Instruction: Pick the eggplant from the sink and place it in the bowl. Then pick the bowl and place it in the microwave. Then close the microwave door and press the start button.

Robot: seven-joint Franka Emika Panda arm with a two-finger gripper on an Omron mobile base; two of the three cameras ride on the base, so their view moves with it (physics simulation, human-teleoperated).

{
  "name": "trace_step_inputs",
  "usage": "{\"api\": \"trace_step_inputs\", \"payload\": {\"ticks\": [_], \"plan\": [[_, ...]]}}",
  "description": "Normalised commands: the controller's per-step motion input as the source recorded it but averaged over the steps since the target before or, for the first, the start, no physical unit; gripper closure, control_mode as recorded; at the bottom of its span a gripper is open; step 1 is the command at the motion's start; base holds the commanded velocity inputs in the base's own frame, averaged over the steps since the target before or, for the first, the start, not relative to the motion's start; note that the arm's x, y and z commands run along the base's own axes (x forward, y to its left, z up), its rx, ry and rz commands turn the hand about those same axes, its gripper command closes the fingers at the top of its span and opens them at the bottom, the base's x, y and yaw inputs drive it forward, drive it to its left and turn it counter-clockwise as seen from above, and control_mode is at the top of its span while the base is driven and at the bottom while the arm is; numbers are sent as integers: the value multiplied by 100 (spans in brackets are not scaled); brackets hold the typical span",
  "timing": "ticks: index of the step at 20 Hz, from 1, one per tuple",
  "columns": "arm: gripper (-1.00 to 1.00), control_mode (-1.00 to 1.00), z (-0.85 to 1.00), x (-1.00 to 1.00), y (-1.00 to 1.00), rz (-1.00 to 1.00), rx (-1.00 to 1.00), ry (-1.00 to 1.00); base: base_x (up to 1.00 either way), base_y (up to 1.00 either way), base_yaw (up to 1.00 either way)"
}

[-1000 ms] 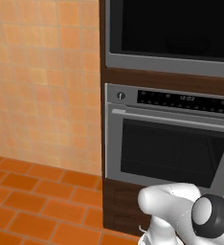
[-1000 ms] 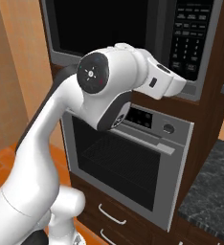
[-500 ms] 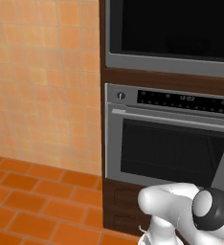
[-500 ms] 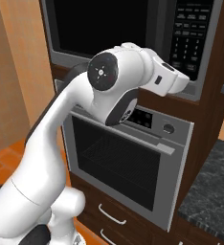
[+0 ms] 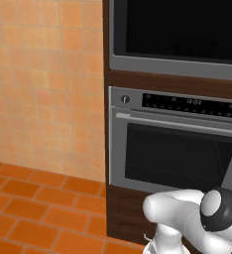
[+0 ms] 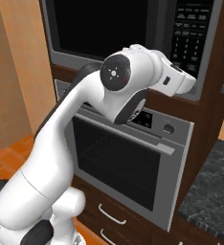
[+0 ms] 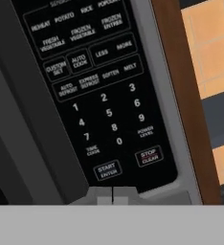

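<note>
The microwave (image 5: 182, 64) fills the top of the cabinet, and its black glass microwave door (image 6: 104, 28) is closed. Its keypad (image 7: 99, 95) fills the hand view, with the START/ENTER button (image 7: 107, 171) at lower centre. My gripper (image 7: 113, 196) is shut, its two tips pressed together just below that button, very close to the panel. From the right base view, the hand (image 6: 177, 79) reaches to the keypad's lower edge (image 6: 193, 57). The eggplant, the bowl and the sink are out of view.
A handled oven (image 5: 177, 154) with a control strip sits under the microwave, also seen as the oven (image 6: 128, 162) behind my arm. A dark stone counter (image 6: 214, 191) lies at lower right. An orange tiled wall (image 5: 48, 89) and floor (image 5: 33, 208) are to the left.
The arm's elbow has swung a little to the right, toward the cabinet. The hand stays at the keypad's lower edge, with the gripper still shut.
</note>
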Motion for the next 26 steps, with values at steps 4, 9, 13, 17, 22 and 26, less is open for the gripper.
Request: {"api": "trace_step_inputs", "payload": {"ticks": [4,9,13,17,22,26], "plan": [[100,-100,-1,20,-14,0,0,0,0,0,0],[100,-100,-10,16,-5,0,0,0,0,0,0],[100,-100,-9,22,-11,0,0,0,0,0,0],[100,-100,-7,21,-10,0,0,0,0,0,0],[100,-100,-13,23,-8,0,0,0,0,0,0],[100,-100,-21,70,-15,0,0,0,0,0,0]]}}
